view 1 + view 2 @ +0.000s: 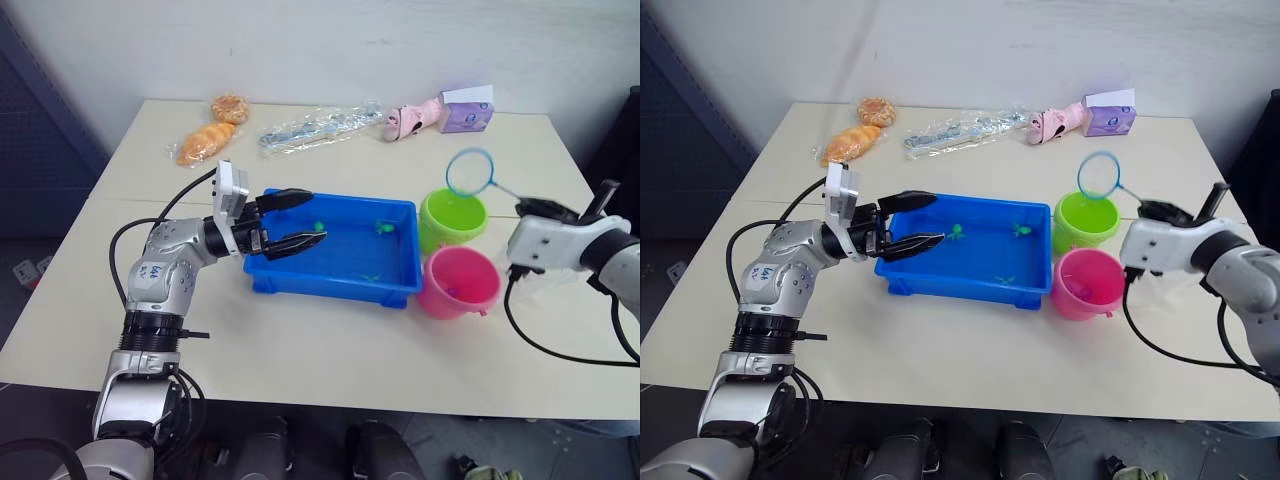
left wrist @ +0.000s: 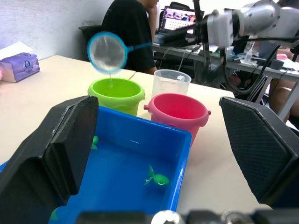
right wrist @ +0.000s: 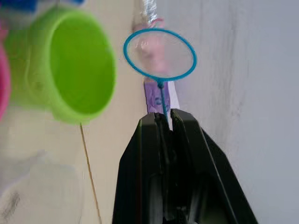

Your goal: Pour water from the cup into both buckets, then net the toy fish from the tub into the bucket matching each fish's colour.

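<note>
The pink bucket [image 1: 458,283] stands nearest the front edge of the cream table [image 1: 330,360], just beside the right front corner of the blue tub [image 1: 333,252]. The lime green bucket [image 1: 452,218] stands directly behind the pink one, close to the tub's right rear corner, and the two buckets are touching or nearly so. The tub lies at mid-table and holds shallow water with small green toy fish [image 2: 157,178] in it: one near the front wall, one toward the rear right and one toward the rear left. The left gripper [image 1: 298,220] is positioned over the left end of the tub with its two black fingers spread wide apart and nothing between them. The right gripper [image 3: 164,122] is clamped on the handle of the net [image 1: 470,172], whose light blue hoop hangs in the air above the rear rim of the green bucket, clear of it. In the left wrist view, the clear cup [image 2: 171,82] stands upright on the table behind the two buckets. Along the far edge of the table lie two orange bread-like items [image 1: 212,130], a clear plastic bag [image 1: 318,127], a pink toy [image 1: 413,119] and a purple tissue pack [image 1: 467,114].
</note>
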Action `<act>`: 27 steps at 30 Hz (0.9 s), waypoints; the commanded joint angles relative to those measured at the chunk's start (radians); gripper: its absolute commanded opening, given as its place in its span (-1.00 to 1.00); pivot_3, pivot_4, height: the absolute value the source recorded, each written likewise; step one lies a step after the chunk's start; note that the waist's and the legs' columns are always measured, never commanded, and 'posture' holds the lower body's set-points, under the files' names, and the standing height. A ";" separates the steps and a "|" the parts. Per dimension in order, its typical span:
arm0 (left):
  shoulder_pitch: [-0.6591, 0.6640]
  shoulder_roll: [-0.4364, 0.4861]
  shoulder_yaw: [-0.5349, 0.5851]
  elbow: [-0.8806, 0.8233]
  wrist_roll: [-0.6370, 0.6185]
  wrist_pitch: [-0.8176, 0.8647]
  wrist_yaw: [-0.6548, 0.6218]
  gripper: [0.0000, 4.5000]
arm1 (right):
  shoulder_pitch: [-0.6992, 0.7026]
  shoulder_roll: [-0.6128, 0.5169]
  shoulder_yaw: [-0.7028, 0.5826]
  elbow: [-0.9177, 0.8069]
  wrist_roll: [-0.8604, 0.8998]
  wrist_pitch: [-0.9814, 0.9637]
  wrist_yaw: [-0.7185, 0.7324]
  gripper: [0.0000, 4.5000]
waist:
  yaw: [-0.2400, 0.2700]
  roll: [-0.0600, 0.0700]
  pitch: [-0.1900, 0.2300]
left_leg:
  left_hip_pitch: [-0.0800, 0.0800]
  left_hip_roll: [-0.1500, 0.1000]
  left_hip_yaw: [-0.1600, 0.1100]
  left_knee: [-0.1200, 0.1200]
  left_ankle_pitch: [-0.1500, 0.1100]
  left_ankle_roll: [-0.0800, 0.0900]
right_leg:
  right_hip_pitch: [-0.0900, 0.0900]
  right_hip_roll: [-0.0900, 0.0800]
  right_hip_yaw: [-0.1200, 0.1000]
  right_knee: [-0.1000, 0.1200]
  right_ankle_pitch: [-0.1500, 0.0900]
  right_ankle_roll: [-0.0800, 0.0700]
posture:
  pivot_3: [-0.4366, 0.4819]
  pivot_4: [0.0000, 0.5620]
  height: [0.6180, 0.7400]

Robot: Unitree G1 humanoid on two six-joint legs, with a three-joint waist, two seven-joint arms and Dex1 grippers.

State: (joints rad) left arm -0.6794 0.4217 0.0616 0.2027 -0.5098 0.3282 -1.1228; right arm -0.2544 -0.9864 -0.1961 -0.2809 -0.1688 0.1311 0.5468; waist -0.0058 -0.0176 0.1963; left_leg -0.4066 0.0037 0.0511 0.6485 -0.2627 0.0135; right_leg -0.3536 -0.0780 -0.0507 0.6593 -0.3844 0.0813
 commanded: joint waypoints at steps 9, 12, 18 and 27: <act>0.013 0.053 0.031 -0.005 -0.013 -0.013 -0.033 0.98 | -0.160 0.401 -0.037 -0.396 0.632 1.048 -0.093 -1.00 | 0.005 0.000 0.000 | 0.000 -0.001 -0.003 0.000 0.000 0.001 | 0.001 -0.002 -0.001 0.000 0.000 -0.001 | -0.05 -0.47 1.00; 0.021 0.063 0.032 -0.013 -0.013 -0.010 -0.033 0.98 | -0.188 0.474 -0.008 -0.421 0.664 1.202 -0.145 -1.00 | 0.002 0.000 0.000 | 0.000 -0.002 -0.003 0.000 -0.001 0.001 | 0.001 -0.003 -0.001 0.000 0.000 -0.001 | -0.05 -0.47 1.00; 0.034 0.073 0.032 -0.025 -0.013 -0.006 -0.028 0.98 | -0.243 0.547 0.005 -0.402 0.692 1.406 -0.183 -1.00 | 0.001 0.000 0.000 | -0.001 -0.002 -0.003 -0.001 0.000 0.001 | -0.001 -0.002 0.000 0.001 0.000 -0.001 | -0.05 -0.47 1.00; 0.039 0.081 0.025 -0.026 -0.005 -0.010 -0.031 0.98 | -0.296 0.539 0.039 -0.286 0.626 1.432 -0.247 -1.00 | 0.000 0.000 0.000 | -0.001 -0.002 -0.002 -0.002 -0.001 0.001 | -0.002 -0.002 0.000 0.001 0.000 -0.001 | -0.05 -0.47 1.00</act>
State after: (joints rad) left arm -0.6470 0.4884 0.0752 0.2097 -0.5088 0.3264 -1.1498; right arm -0.5362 -0.4330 -0.1596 -0.5667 0.4815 1.5857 0.3201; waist -0.0059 -0.0175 0.1963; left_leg -0.4076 0.0017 0.0490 0.6468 -0.2633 0.0147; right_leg -0.3553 -0.0805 -0.0506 0.6605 -0.3840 0.0806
